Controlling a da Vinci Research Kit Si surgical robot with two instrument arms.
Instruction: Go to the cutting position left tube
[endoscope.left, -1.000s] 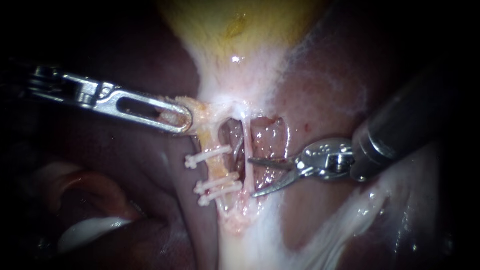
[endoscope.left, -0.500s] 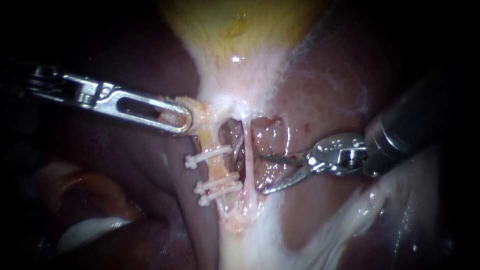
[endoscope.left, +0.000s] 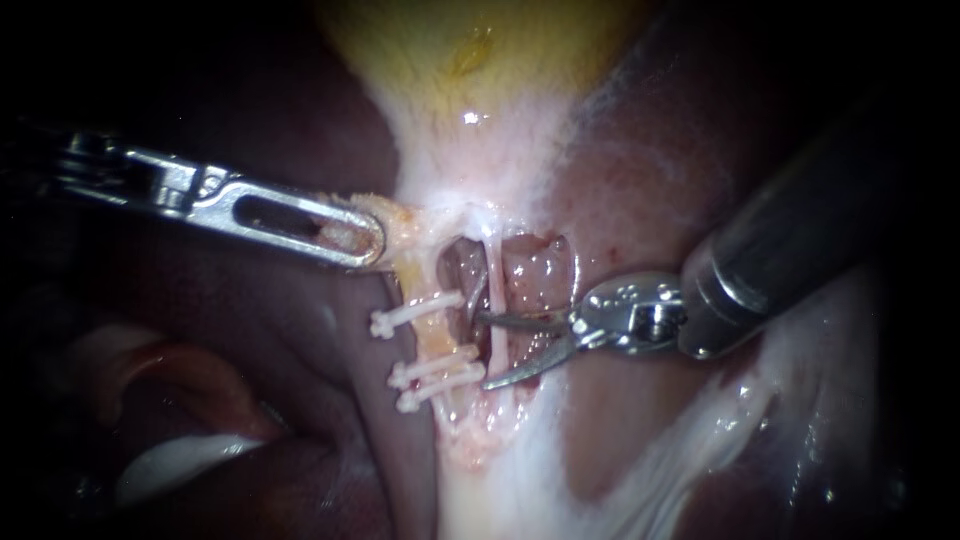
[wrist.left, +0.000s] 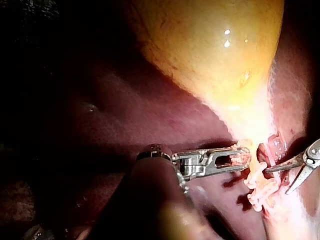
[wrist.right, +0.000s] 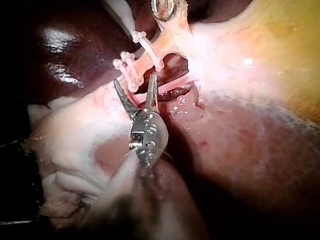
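Observation:
The left tube, yellowish, carries one white clip and, lower down, two more clips. Just to its right runs a thin pale right tube. My left instrument is shut on the tissue at the top of the left tube, below the yellow gallbladder. My right instrument has open blades reaching across the thin tube, their tips just right of the clip ends. In the right wrist view the blades gape toward the clips. The left wrist view shows the left jaws gripping.
Dark liver lies to the left and more liver to the right. An open window of raw tissue sits behind the tubes. White membrane runs down to the lower right.
The right instrument drew back to the right, then came left again; its open blades now reach further left, up to the clip ends. The left instrument has held still.

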